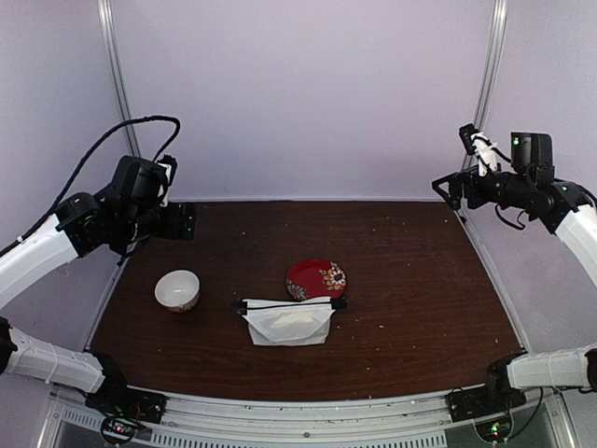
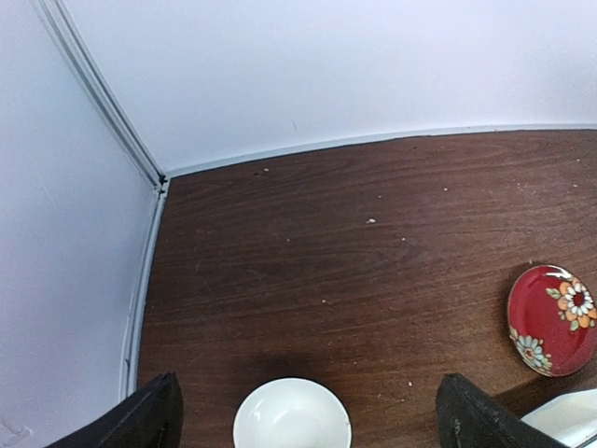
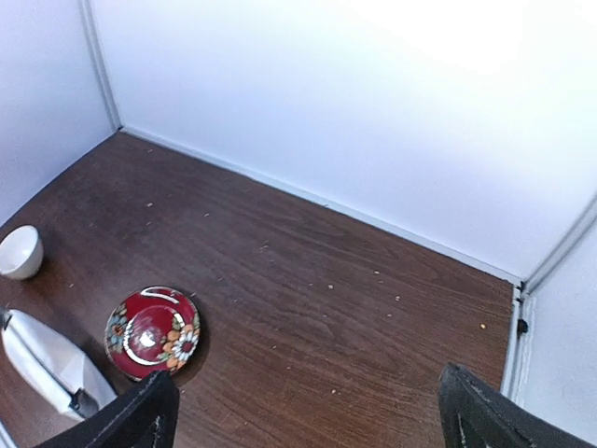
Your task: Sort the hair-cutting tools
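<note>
Parked high either side of the pouch (image 1: 289,322), leaving it free.
Jaws of left gripper (image 1: 179,222), right gripper (image 1: 454,191) apart, empty; tools unseen, perhaps inside.

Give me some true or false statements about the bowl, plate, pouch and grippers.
The white bowl sits left of the red plate in the top view. True.
The white pouch lies on the plate. False: it lies on the table, just beside the plate.
The left gripper holds the bowl. False: it hangs open and empty above the table.
The right gripper is open and empty. True.
</note>
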You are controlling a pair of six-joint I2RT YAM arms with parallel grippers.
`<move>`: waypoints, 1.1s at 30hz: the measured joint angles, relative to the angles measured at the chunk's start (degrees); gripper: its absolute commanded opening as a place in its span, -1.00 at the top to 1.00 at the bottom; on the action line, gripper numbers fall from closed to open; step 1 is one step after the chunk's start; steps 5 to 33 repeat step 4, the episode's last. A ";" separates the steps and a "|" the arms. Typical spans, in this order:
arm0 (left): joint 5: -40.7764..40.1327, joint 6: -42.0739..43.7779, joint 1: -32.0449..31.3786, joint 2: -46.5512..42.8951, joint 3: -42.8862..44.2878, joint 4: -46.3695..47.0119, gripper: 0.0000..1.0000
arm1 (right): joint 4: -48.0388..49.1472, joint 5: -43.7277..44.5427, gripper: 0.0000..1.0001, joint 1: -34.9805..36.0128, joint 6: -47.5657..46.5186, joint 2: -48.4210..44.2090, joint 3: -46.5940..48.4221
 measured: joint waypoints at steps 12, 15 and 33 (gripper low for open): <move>-3.30 0.24 0.00 0.46 0.00 -0.15 -0.96 | 5.77 6.64 -1.00 -0.13 4.33 -2.12 -7.63; -3.30 0.24 0.00 0.46 0.00 -0.15 -0.96 | 5.77 6.64 -1.00 -0.13 4.33 -2.12 -7.63; -3.30 0.24 0.00 0.46 0.00 -0.15 -0.96 | 5.77 6.64 -1.00 -0.13 4.33 -2.12 -7.63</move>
